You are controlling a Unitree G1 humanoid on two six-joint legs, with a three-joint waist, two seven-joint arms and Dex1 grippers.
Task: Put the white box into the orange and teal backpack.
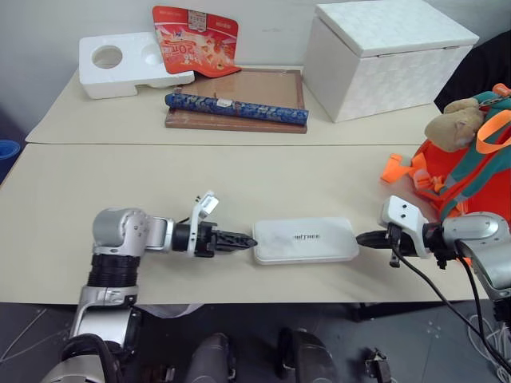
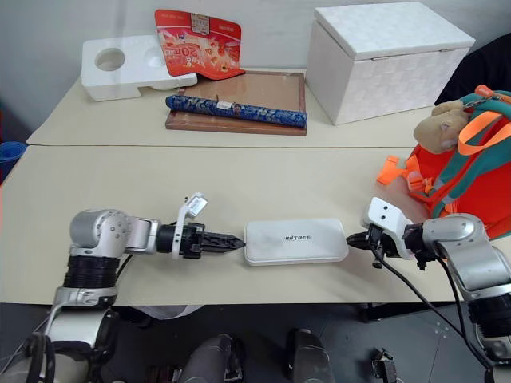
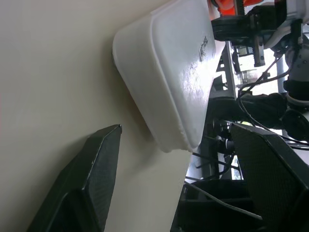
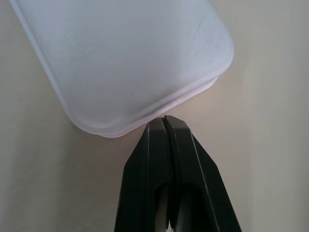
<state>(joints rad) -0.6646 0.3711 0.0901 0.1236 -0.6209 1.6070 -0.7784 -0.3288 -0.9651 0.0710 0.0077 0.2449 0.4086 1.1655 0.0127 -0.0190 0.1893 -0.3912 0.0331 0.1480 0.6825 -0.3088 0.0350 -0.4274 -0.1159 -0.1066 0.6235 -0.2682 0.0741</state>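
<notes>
The white box [image 1: 305, 240] lies flat on the beige table, close to the front edge, with dark lettering on top. My left gripper [image 1: 242, 239] is at the box's left end and is open. In the left wrist view its fingers [image 3: 99, 164] are spread wide, with the box's end [image 3: 169, 82] right at their tips. My right gripper [image 1: 369, 238] is shut, and its tips [image 4: 164, 121] touch the box's right end [image 4: 125, 58]. The orange and teal backpack [image 1: 471, 171] stands at the right edge of the table, with a tan plush toy [image 1: 455, 124] on it.
On the far table are a large white lidded cube box [image 1: 383, 56], a white styrofoam block with round holes [image 1: 128, 62], a red packet [image 1: 196, 38] and a wooden board [image 1: 255, 88] with a blue patterned roll [image 1: 235, 109] on it. Cables hang from my right arm.
</notes>
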